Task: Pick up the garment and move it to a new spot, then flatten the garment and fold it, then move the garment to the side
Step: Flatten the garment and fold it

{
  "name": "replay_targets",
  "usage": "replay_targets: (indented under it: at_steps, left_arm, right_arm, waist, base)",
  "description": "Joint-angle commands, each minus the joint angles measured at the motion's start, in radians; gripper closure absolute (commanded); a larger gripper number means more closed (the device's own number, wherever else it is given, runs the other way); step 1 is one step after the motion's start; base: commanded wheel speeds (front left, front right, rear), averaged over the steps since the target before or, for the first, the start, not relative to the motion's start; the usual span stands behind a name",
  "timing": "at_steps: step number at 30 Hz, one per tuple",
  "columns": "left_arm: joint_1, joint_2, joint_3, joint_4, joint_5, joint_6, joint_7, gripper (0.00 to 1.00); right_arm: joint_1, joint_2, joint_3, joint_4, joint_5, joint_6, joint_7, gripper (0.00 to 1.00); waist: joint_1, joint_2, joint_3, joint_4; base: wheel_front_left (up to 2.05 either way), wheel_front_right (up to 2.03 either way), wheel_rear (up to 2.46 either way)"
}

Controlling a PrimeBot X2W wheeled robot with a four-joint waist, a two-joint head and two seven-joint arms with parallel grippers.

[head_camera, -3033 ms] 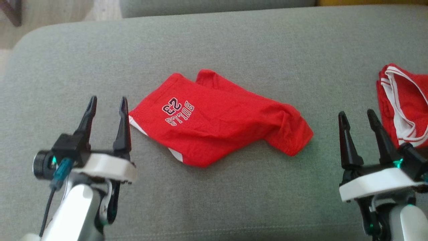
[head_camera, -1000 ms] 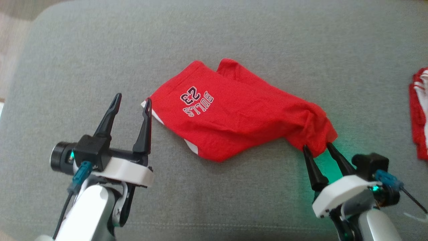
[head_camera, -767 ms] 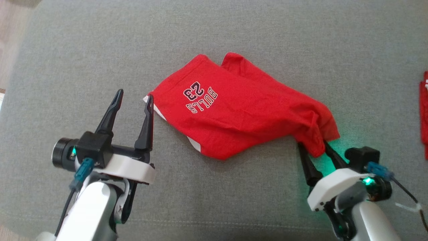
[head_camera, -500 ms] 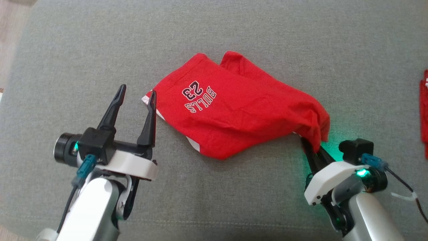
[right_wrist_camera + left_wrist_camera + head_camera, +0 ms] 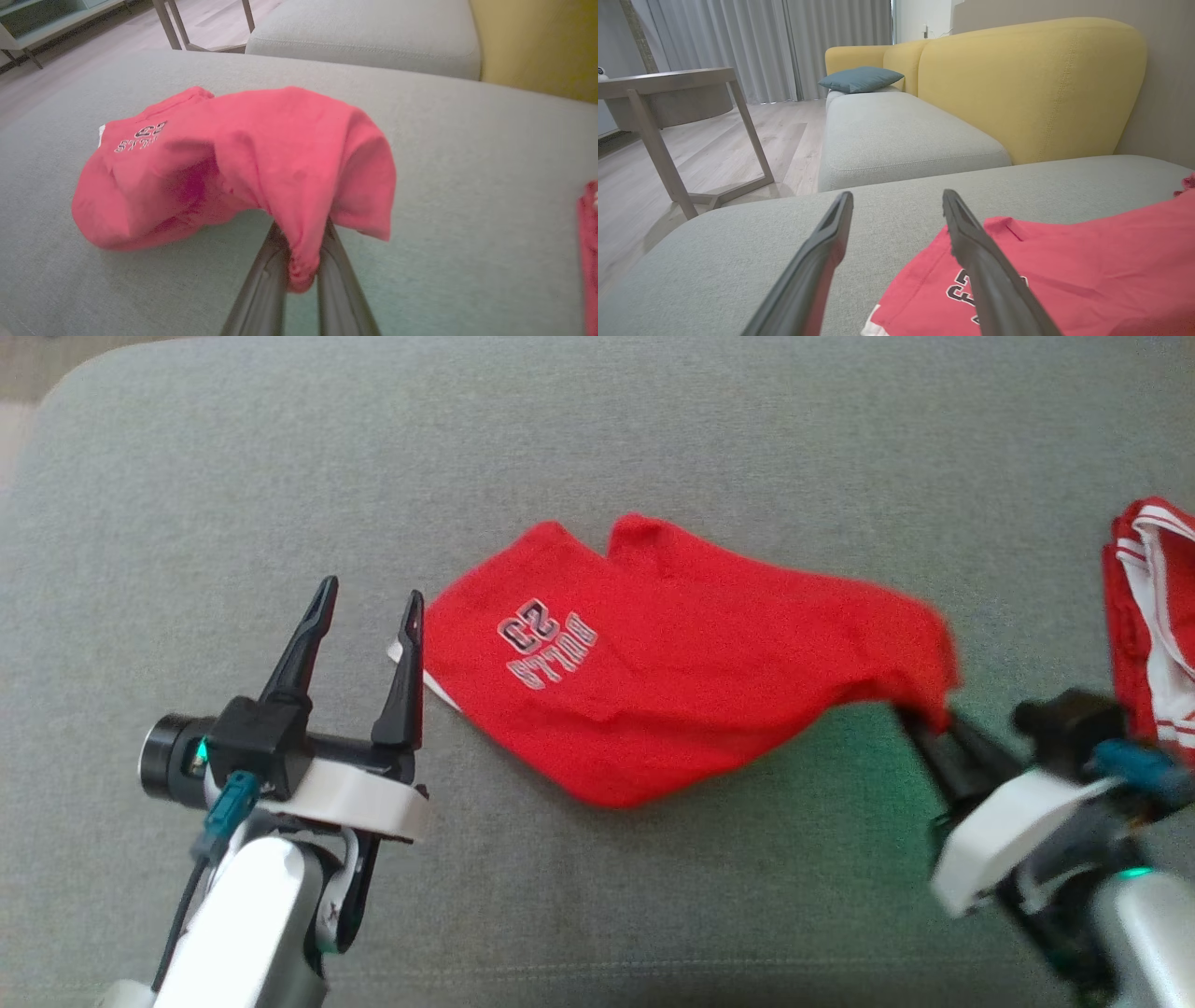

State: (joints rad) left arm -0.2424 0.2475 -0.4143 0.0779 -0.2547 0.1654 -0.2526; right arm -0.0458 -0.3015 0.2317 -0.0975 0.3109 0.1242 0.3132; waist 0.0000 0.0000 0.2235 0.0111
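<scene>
Pick-up is in hand: the right claw (image 5: 302, 242) pinches the right end of the garment (image 5: 672, 653), whose rest lies mid-cushion (image 5: 653, 429). The left claw (image 5: 372, 590) stands wide at its left edge. Next move likely calls for a clean lift and carry.

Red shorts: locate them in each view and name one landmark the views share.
Head view: red shorts at centre, right end pinched by the right gripper.
Left wrist view: lower right, beside the open left gripper.
Right wrist view: centre, bunched end between the fingers.
Shared landmark: the number print on the shorts.
</scene>
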Motion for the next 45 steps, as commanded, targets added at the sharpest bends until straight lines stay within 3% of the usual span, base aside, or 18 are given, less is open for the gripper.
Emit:
replay_targets:
  at_steps: [1,5,8,15,22,29,30,31,32,36,40,45]
  left_arm:
    - [-0.018,0.017,0.042,-0.031,0.011,-0.006,-0.009,0.0]
    - [-0.02,0.016,0.044,-0.034,0.014,-0.011,-0.009,0.0]
    - [-0.024,0.012,0.042,-0.032,0.017,-0.016,-0.009,0.0]
    - [-0.041,-0.003,0.034,-0.026,0.023,-0.029,-0.009,0.0]
    - [-0.074,-0.027,0.021,-0.014,0.034,-0.047,-0.009,0.0]
    - [-0.094,-0.049,0.016,0.0,0.045,-0.061,-0.009,0.0]
    - [-0.096,-0.051,0.017,0.002,0.047,-0.063,-0.009,0.0]
    - [-0.097,-0.054,0.017,0.003,0.048,-0.064,-0.009,0.0]
    - [-0.097,-0.056,0.018,0.004,0.05,-0.065,-0.009,0.0]
    - [-0.093,-0.061,0.027,0.007,0.055,-0.064,-0.009,0.0]
    - [-0.084,-0.062,0.04,0.009,0.059,-0.063,-0.009,0.0]
    - [-0.068,-0.062,0.055,0.011,0.062,-0.061,-0.009,0.0]
  right_arm:
    - [-0.012,-0.043,-0.009,-0.083,0.007,0.007,0.034,1.0]
    - [-0.007,-0.122,-0.118,-0.249,0.008,0.007,0.195,1.0]
    - [-0.02,-0.146,-0.171,-0.307,0.014,0.007,0.272,1.0]
    - [-0.123,-0.146,-0.142,-0.316,0.042,0.007,0.364,1.0]
    - [-0.306,-0.062,0.027,-0.143,0.091,0.007,0.352,1.0]
    - [-0.445,0.062,0.112,0.144,0.136,0.007,0.21,1.0]
    - [-0.457,0.071,0.121,0.182,0.136,0.007,0.185,0.94]
    - [-0.466,0.078,0.13,0.213,0.137,0.007,0.157,0.54]
    - [-0.472,0.087,0.134,0.238,0.142,0.007,0.122,0.0]
    - [-0.465,0.095,0.138,0.285,0.139,0.007,-0.031,0.0]
    - [-0.412,0.074,0.119,0.249,0.124,0.007,-0.194,0.0]
    - [-0.31,0.05,0.006,0.167,0.068,0.007,-0.348,0.0]
  waist:
    - [0.0,0.0,-0.001,-0.009]
    - [0.0,0.0,0.003,-0.018]
    - [0.0,0.0,0.009,-0.014]
    - [0.0,0.0,0.032,0.01]
    - [0.0,0.0,0.073,0.055]
    - [0.0,0.0,0.103,0.085]
    - [0.0,0.0,0.104,0.086]
    - [0.0,0.0,0.105,0.087]
    - [0.0,0.0,0.105,0.088]
    - [0.0,0.0,0.101,0.078]
    - [0.0,0.0,0.091,0.056]
    - [0.0,0.0,0.07,0.027]
  base:
    - [0.0,0.0,0.0]
    - [0.0,0.0,0.0]
    - [0.0,0.0,0.0]
    - [0.0,0.0,0.0]
    - [0.0,0.0,0.0]
    - [0.0,0.0,0.0]
    - [0.0,0.0,0.0]
    - [0.0,0.0,0.0]
    - [0.0,0.0,0.0]
    - [0.0,0.0,0.0]
    - [0.0,0.0,0.0]
    - [0.0,0.0,0.0]
